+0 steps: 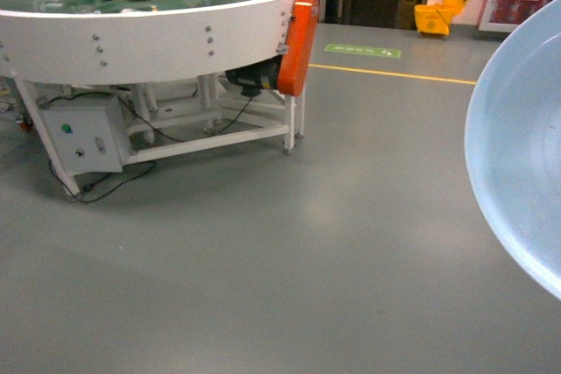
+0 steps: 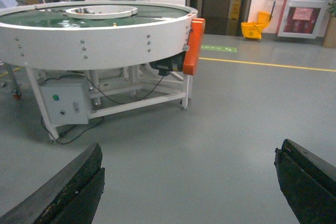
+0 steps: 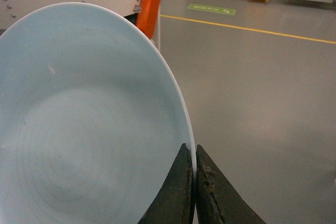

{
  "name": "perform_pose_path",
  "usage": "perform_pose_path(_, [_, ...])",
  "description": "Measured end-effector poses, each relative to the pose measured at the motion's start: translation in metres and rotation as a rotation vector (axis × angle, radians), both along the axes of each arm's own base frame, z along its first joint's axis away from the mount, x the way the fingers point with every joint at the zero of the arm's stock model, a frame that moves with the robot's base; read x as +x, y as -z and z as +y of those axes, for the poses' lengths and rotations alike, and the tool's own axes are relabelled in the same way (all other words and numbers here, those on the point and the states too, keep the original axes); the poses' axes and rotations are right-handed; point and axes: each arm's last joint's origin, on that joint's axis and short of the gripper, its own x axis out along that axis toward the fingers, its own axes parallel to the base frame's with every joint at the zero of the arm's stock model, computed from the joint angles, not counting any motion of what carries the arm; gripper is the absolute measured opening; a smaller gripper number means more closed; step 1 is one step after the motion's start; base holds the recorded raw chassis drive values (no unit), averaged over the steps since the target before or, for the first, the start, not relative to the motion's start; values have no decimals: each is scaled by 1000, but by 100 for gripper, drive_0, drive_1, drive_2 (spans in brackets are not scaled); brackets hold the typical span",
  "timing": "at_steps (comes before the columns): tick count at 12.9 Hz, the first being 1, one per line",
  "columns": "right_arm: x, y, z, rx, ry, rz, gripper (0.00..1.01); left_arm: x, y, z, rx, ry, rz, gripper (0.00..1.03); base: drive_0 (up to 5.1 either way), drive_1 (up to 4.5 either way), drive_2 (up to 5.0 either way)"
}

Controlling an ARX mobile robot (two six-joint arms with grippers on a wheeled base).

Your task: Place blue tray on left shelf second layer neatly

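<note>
At the bottom of the right wrist view we have the right gripper (image 3: 195, 182) pinched on the rim of the blue tray (image 3: 89, 129), whose dish fills the left of that frame, leftward and up from the fingers. At the right edge of the head view the tray (image 1: 526, 155) hangs clear of the floor. Our left gripper (image 2: 189, 182) stands wide apart, empty. Farther off, upper left, stands a round white conveyor table (image 1: 149, 32); no shelf shows, so we judge we must find it first.

floor (image 1: 289, 260): open ahead | round conveyor table (image 1: 149, 19): blocks front-left
</note>
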Motion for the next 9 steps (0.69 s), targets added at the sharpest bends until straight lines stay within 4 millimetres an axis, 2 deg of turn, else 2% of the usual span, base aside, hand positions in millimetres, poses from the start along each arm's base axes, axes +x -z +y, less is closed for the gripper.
perform_pose_path(9, [0, 0, 0, 0, 0, -1, 2, 0, 0, 0, 0, 0, 1, 98, 297, -221, -536])
